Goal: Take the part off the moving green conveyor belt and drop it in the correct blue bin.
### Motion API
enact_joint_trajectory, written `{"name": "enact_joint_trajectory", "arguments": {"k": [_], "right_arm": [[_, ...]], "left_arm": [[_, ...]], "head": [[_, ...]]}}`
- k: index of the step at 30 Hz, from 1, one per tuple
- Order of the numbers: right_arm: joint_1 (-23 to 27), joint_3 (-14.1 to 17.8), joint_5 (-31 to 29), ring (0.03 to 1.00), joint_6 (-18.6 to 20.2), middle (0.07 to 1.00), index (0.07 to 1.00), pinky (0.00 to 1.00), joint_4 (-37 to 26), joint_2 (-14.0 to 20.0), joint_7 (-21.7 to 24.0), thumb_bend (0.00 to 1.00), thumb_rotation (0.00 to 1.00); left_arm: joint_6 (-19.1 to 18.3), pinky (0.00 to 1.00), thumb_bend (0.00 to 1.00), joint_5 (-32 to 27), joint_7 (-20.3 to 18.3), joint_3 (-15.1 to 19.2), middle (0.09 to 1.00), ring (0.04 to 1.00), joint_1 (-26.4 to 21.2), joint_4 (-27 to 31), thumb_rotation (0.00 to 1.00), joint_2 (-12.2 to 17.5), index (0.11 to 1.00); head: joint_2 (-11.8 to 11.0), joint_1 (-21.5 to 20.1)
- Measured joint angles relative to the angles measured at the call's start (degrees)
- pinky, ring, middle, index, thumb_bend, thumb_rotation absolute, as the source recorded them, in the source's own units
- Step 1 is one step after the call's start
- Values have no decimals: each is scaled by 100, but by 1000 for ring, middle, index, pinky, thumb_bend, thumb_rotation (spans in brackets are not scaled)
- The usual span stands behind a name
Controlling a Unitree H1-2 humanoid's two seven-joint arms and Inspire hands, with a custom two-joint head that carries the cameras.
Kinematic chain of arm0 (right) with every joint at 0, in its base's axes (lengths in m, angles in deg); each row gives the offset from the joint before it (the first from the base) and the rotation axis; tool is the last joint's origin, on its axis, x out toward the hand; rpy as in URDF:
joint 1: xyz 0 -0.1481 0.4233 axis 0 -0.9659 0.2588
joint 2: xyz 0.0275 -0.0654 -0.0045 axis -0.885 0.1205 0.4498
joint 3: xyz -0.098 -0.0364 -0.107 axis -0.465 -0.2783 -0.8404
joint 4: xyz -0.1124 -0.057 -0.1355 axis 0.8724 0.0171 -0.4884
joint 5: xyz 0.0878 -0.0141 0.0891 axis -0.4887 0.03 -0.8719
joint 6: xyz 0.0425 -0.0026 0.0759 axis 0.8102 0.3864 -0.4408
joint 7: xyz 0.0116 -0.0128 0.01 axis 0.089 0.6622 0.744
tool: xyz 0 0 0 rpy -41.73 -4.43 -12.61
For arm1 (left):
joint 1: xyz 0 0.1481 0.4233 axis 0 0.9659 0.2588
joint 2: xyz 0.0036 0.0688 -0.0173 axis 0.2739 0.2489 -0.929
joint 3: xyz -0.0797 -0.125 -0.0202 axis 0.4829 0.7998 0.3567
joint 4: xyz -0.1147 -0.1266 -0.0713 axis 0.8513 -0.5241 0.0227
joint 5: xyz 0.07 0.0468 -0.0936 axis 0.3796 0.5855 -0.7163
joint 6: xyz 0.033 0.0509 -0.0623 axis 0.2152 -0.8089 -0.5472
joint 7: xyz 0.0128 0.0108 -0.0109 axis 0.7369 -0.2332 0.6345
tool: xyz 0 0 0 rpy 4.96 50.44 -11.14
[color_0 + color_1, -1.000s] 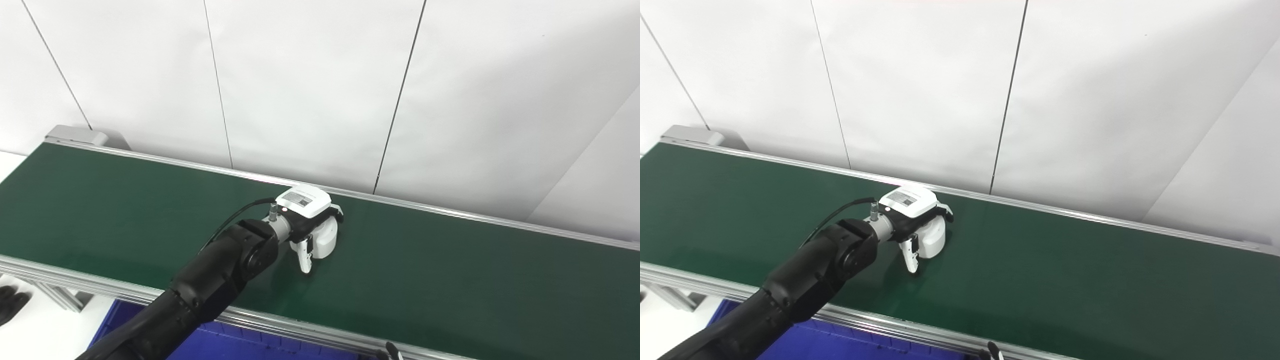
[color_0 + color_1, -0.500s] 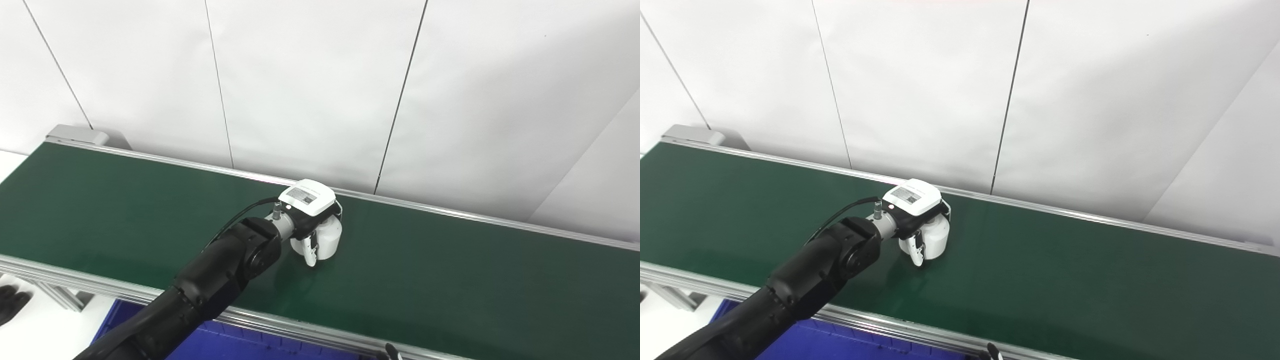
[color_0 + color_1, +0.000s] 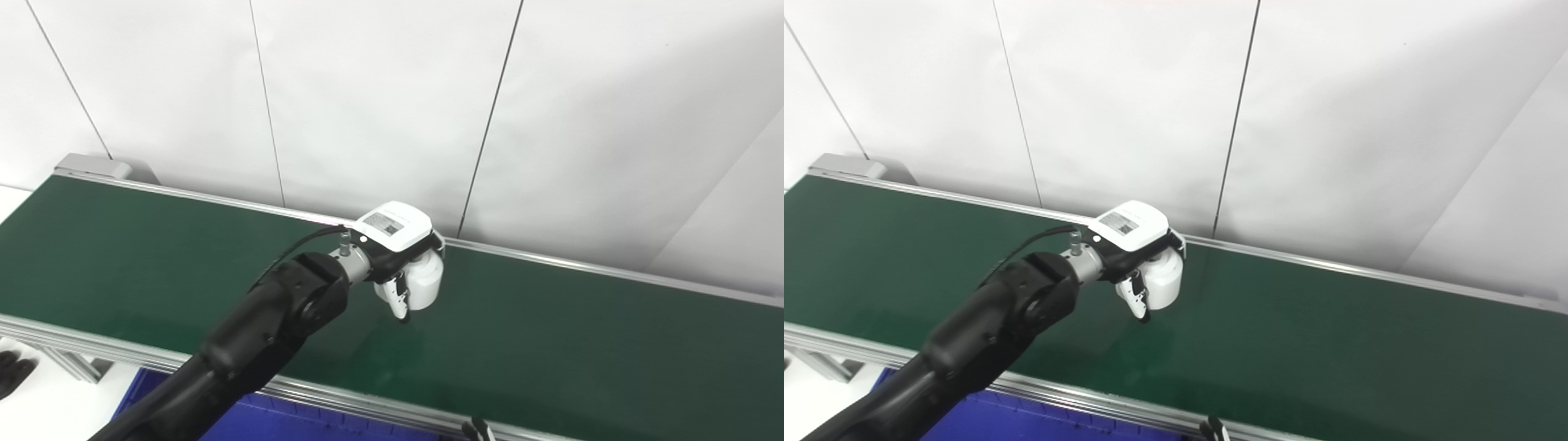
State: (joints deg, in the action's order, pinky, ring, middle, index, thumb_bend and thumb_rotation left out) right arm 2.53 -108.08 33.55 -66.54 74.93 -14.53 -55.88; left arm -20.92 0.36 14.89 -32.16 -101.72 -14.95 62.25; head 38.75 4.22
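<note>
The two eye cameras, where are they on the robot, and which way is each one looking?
Left eye view: on the robot's head, looking down at the green belt; shows the left arm, the left hand gripping the white part, and the right hand's tips.
Right eye view: beside it, a little to the right, facing the same way; same arm and hand.
Both share the belt, part, blue bin and white wall.
</note>
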Motion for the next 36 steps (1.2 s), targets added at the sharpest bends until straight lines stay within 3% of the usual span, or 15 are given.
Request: {"name": "enact_joint_trajectory", "arguments": {"k": [4,9,14,23,29,36], "right_arm": [[-56,57,-16,894,0,948,995,849,-228,-5,186,893,1000],[-241,186,-79,894,6,951,1000,853,-568,-11,401,863,1000],[-285,360,-145,867,26,930,984,819,-858,-4,626,861,1000],[-398,627,-277,842,313,914,965,785,-1340,54,989,861,995],[-420,701,-384,838,387,912,964,778,-1412,49,1134,865,983],[-453,750,-411,839,409,907,957,783,-1445,-12,1228,875,962]], "left_arm": [[-10,368,499,-107,-126,190,524,411,412,713,0,68,500],[-160,352,497,-191,-325,560,506,390,1385,1796,0,89,529],[-227,342,497,-197,-497,863,515,394,1997,2269,0,139,521],[-249,307,496,-408,-806,1254,502,381,3299,2906,0,317,529],[240,385,498,-478,-276,1416,506,405,4205,2649,0,520,521],[899,419,501,-463,704,1473,500,423,4653,1684,0,523,504]], "head": [[273,141],[614,368],[931,615],[1178,870],[1178,879],[1169,835]]}}
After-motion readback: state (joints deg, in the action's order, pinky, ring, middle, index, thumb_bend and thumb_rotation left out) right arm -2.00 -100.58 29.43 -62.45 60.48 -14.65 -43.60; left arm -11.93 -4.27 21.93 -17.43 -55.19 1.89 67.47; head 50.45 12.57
